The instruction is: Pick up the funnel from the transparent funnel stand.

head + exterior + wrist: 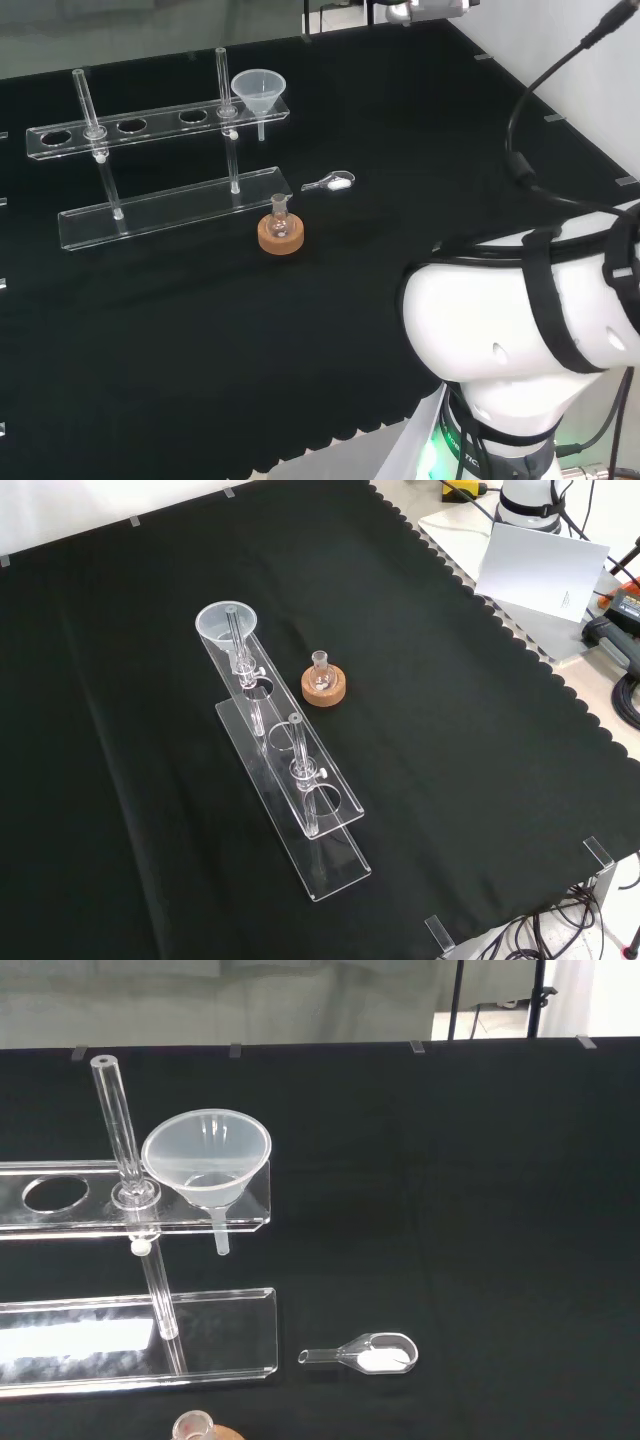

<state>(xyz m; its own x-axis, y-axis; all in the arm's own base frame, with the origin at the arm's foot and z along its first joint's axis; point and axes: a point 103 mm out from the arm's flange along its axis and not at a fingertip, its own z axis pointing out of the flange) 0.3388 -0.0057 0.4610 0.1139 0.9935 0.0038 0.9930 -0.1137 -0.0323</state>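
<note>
Nothing of task done yet, by look of it. Hand's fingers: could not tell, open or closed, nor anything held. Translucent white plastic funnel [207, 1157] sat in end hole of clear acrylic two-tier funnel stand [60, 1333], stem hanging below upper shelf. Small clear glass scoop with white powder [365, 1353] lay on black cloth [200, 330] near stand's base. Small glass flask on cork ring [280, 231] stood just beside base. Left to do, likely: approach, grasp funnel, lift clear of hole.
</note>
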